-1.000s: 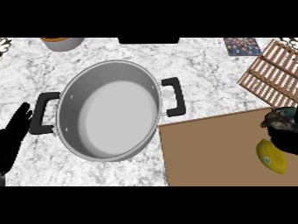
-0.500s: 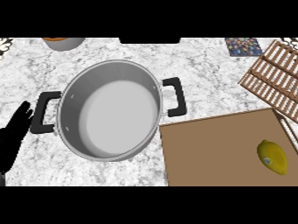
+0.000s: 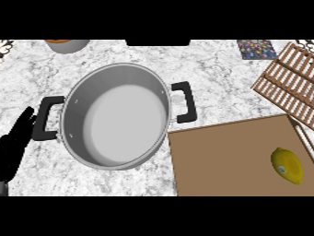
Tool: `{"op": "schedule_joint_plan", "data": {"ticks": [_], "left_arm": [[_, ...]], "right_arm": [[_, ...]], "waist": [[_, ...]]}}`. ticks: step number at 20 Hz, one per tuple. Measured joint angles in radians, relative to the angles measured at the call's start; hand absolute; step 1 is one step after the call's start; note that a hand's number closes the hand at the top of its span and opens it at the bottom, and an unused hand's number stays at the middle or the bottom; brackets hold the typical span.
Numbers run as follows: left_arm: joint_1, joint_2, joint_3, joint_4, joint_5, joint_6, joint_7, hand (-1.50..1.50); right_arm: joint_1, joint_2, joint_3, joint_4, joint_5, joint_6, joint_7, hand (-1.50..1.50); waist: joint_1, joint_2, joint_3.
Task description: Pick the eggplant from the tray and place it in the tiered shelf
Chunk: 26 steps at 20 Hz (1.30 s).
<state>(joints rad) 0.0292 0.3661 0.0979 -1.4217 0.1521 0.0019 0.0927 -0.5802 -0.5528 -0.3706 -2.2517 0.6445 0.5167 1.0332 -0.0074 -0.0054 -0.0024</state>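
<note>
**Asker:** So, what lies on the counter?

**Describer:** Seen from steeply above, a marble counter holds a large steel pot with two black side handles, its pale inside bare. To its lower right sits a brown tray, and a yellow, oval fruit lies on the tray's right part, with a small dark sticker on it.

**Asker:** Where is the shelf?

**Describer:** A wooden slatted shelf stands tilted at the right edge, just above the tray's far corner.

**Asker:** And the hands?

**Describer:** The left hand shows at the lower left, fingers straight and pointing up, holding nothing, just beside the pot's left handle. The right hand does not show at all.

**Asker:** Any writing or labels?

**Describer:** A small dark patterned card lies near the top right; nothing on it can be read. The fruit's sticker is too small to read. An orange-filled grey bowl is cut off at the top left.

**Asker:** Is an eggplant visible?

**Describer:** Only the yellow fruit lies on the tray.
</note>
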Motion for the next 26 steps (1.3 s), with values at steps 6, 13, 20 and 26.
{"op": "schedule_joint_plan", "data": {"ticks": [6, 13, 20, 26], "left_arm": [[-0.013, -0.006, -0.002, -0.015, -0.004, -0.002, 0.024, 0.00], [-0.028, -0.012, 0.012, 0.014, -0.011, -0.015, 0.005, 0.00], [-0.020, -0.018, 0.021, 0.012, -0.022, -0.034, -0.008, 0.00], [-0.010, -0.021, 0.032, -0.007, -0.022, -0.051, 0.005, 0.00]], "right_arm": [[-0.086, -0.110, -0.050, 0.149, -0.026, 0.063, -0.034, 1.50], [-0.128, -0.191, -0.066, 0.318, 0.022, 0.084, -0.078, 1.50], [-0.108, -0.224, -0.051, 0.488, 0.119, 0.006, -0.160, 1.50], [-0.096, -0.225, -0.089, 0.649, 0.142, -0.122, -0.248, 1.50]], "waist": [[0.006, 0.002, 0.000], [0.011, 0.005, 0.001], [0.016, 0.006, 0.002], [0.016, 0.007, 0.002]]}}
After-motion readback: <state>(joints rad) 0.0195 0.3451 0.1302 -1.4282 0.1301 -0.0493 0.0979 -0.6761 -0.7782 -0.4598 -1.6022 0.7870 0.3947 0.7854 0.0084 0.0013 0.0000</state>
